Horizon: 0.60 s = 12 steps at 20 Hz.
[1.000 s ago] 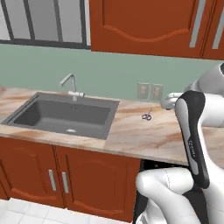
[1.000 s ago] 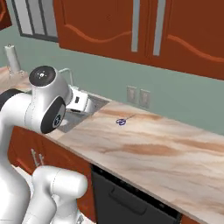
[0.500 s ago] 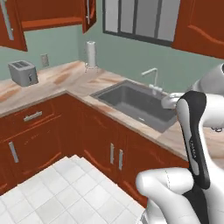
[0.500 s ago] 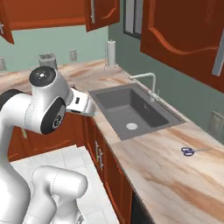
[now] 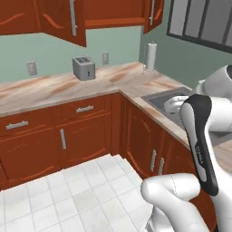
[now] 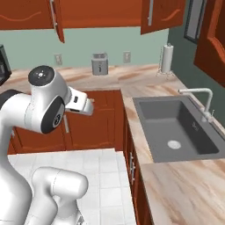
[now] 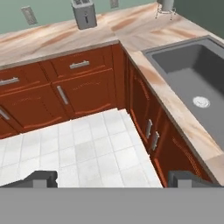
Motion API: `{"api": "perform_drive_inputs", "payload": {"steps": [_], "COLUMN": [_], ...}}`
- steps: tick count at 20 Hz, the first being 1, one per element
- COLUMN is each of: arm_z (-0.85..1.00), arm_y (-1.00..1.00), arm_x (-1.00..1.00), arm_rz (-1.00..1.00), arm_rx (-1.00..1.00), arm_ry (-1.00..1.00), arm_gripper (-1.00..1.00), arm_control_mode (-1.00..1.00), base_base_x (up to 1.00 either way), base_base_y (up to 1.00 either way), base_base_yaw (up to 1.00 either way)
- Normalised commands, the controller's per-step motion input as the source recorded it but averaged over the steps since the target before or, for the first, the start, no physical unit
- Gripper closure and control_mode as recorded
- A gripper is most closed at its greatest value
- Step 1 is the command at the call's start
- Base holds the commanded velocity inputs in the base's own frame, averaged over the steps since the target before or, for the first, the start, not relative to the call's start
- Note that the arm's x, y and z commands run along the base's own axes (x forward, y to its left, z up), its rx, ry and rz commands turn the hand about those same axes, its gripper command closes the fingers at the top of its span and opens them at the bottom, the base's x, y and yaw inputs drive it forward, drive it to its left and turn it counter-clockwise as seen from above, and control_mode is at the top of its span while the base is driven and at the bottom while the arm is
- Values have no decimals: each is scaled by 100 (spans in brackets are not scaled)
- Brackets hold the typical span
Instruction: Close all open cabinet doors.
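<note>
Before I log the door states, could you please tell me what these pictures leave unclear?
- Tall reddish-brown wall-cabinet doors: their tops are cut off by the upper edge in both base views, so how many stand open is uncertain.
- Cabinet interior: hidden behind the swung-out door in the right base view.
- Gripper: just the dark fingertips clear the bottom edge in the hand view.

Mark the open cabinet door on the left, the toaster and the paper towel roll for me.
open cabinet door (image 5: 68,20), left base view, on its wooden face beside the handle.
toaster (image 5: 84,68), left base view, on its front side.
paper towel roll (image 6: 166,58), right base view, mid-roll.
</note>
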Motion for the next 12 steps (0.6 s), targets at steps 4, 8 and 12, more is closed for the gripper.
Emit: {"api": "perform_drive_inputs", "payload": {"steps": [4, 8, 12], "arm_z": [0, 0, 0], "arm_y": [0, 0, 0], "arm_x": [0, 0, 0], "arm_rz": [0, 0, 0], "arm_rx": [0, 0, 0], "arm_ry": [0, 0, 0], "arm_gripper": [-100, -100, -100], "arm_control_mode": [100, 100, 100], "base_base_x": [71, 63, 55], "base_base_y": [12, 23, 17], "base_base_yaw": [16, 11, 15]}}
